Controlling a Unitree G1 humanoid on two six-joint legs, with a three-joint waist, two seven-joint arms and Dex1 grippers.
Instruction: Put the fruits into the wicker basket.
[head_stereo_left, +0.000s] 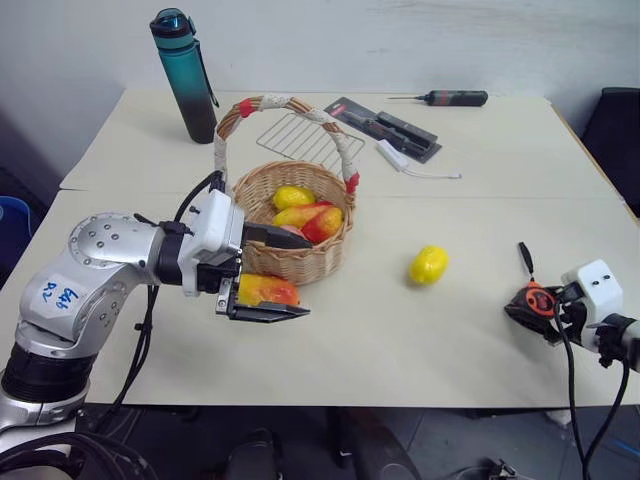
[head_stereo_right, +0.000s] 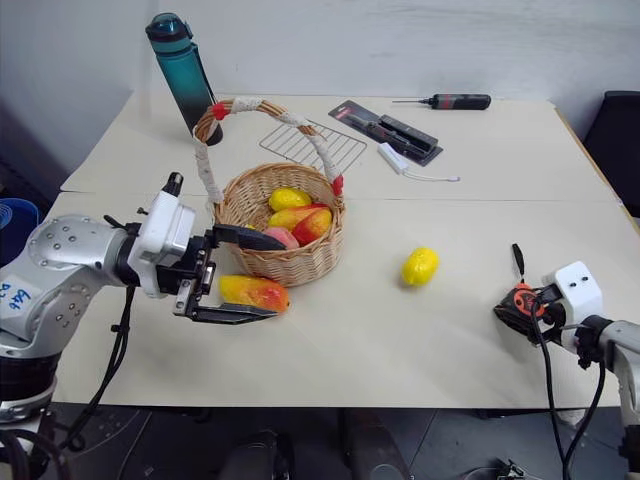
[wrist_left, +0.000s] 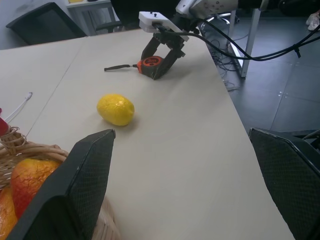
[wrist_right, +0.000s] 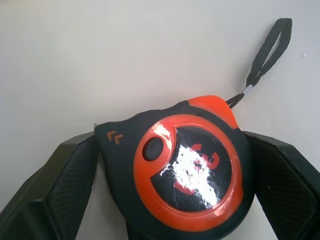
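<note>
1. Progress looked well past halfway: the wicker basket (head_stereo_left: 295, 225) already carried several fruits (head_stereo_left: 305, 212), yellow and red-blushed ones heaped from its middle toward its near right side
2. Two pieces were left outside the basket, by my reading: a mango (head_stereo_right: 254, 292) lying on the tabletop (head_stereo_left: 360, 340) just beside the basket's near wall, and a lemon (head_stereo_left: 428, 265) lying alone, well apart from the basket on its right
3. The left end effector (head_stereo_right: 240, 275) stood wide, one black finger level with the basket's near rim and the other below the mango, so the mango lay between them; whether either finger touched it could not be told
4. The lemon lay between the basket and the right end effector (head_stereo_left: 535, 305), nearer to the basket, and nothing touched it
5. The right end effector stood spread at the tabletop's right edge, far from the basket, with its fingers on either side of an orange-and-black tape measure (wrist_right: 187, 167); the fingers looked set close against the case, and a firm grip could not be confirmed
6. The tape measure was no fruit, so it likely had no place in the basket
</note>
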